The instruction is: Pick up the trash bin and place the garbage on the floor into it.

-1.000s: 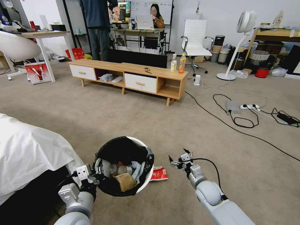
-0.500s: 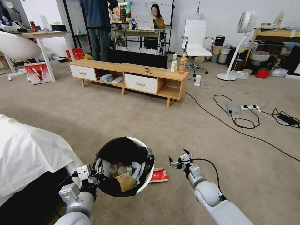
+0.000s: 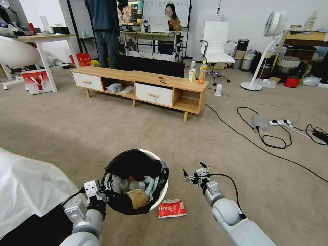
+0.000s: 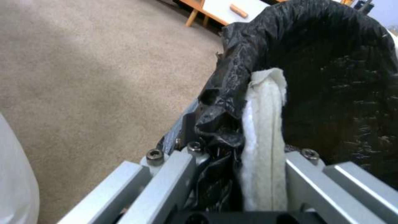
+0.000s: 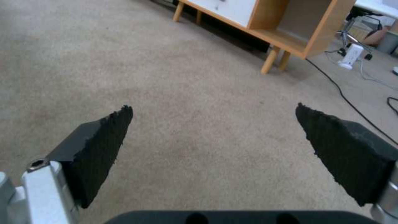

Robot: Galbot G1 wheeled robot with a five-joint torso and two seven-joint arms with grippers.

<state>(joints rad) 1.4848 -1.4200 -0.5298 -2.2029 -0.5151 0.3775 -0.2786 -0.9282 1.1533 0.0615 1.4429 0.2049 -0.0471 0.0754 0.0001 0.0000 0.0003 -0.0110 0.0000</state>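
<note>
L arm reaches fwd from the lower-left of the head view, elbow bent, wrist angled up; the left pincer [image 3: 102,194] is clamped on the near-left rim of the trash bin [image 3: 155,201], pinching the black bag liner [image 4: 331,77] and a strip of white tissue [image 4: 263,130] between its metal fingers [image 4: 166,177]. Bin is held by the rim in front of the robot, mouth tilted toward the camera. Inside it: a brown paper bag [image 3: 136,198], a clear bottle [image 3: 128,185], crumpled tissues [image 3: 149,186].

R arm stretches fwd from the lower-right, forearm angled inward, black cable looping off the wrist. The right pincer [image 3: 194,175] is spread wide apart, nothing between its black pads [image 5: 99,149], and hangs over bare floor [image 3: 102,130] just R of the bin.

A red-and-white snack wrapper [image 3: 172,208] lies flat on the carpet, just beside the bin's lower-right edge, betw. bin and R forearm. White print on its red face, too small to read.

White sheet [image 3: 30,191] fills the near-left corner. Further off: low wooden TV cabinet [image 3: 140,85] w/ two upright drink bottles [image 3: 197,71] at its R end; labels not legible. Black cables [image 3: 266,136] cross the carpet at R.
</note>
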